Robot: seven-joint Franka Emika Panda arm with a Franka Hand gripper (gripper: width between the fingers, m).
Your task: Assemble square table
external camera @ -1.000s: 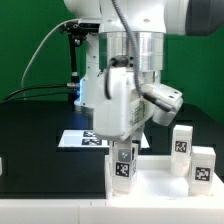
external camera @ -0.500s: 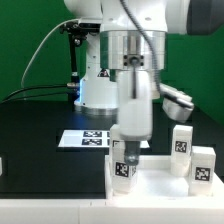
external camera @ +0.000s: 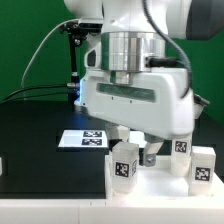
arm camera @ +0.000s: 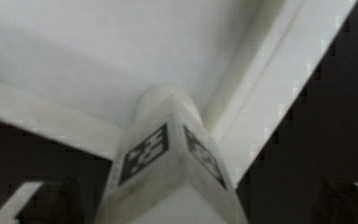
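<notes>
The short chunky white plastic leg with its black-and-white tag [external camera: 125, 165] is now standing upright on the large flat square white tabletop [external camera: 160, 187], directly beneath your gripper [external camera: 136, 152], whose jaws have just spread wide, letting go; two more tagged legs [external camera: 182, 143] are waiting beyond it.

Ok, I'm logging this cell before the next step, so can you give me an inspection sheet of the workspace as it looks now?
Surface: black table, bare toward the exterior view's left.
Job's things: white square table top lying flat; one tagged leg upright at its near corner, two more legs standing at the exterior view's right.
Clutter: marker board flat on the table, nothing else seen.
Grippers: tool open just above the upright leg, holding nothing.
Cables: black cable arcing behind the arm.
Surroundings: green backdrop, white robot base.
</notes>
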